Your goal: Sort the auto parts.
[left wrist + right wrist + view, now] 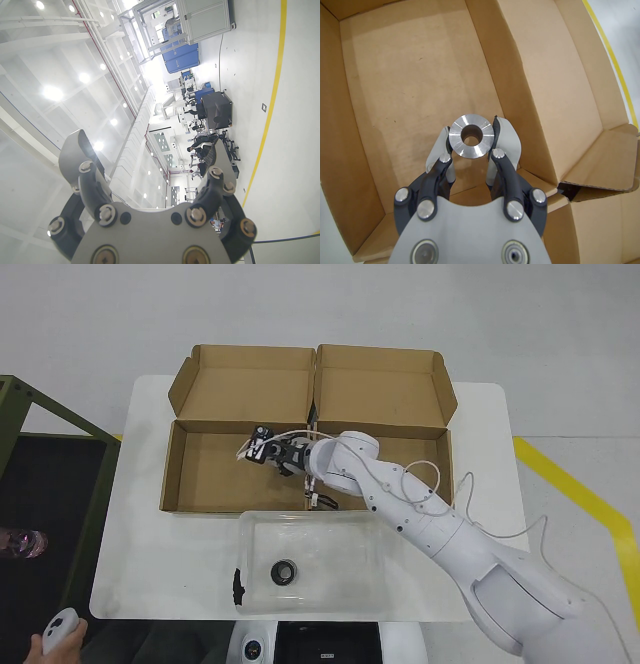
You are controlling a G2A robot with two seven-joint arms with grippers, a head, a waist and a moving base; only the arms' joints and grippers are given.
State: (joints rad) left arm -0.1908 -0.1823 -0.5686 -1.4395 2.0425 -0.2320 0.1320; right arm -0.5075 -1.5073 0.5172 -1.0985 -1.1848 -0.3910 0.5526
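The right end effector [471, 140] grips a metal ring [482, 131] between its fingers. Beneath it lies the floor of the left compartment of a cardboard box [402, 82]. Farther back along its arm, a clear bin [340, 554] on the table [140, 514] holds another ring [285, 571]. The left end effector [145, 145] is spread wide, holding nothing.
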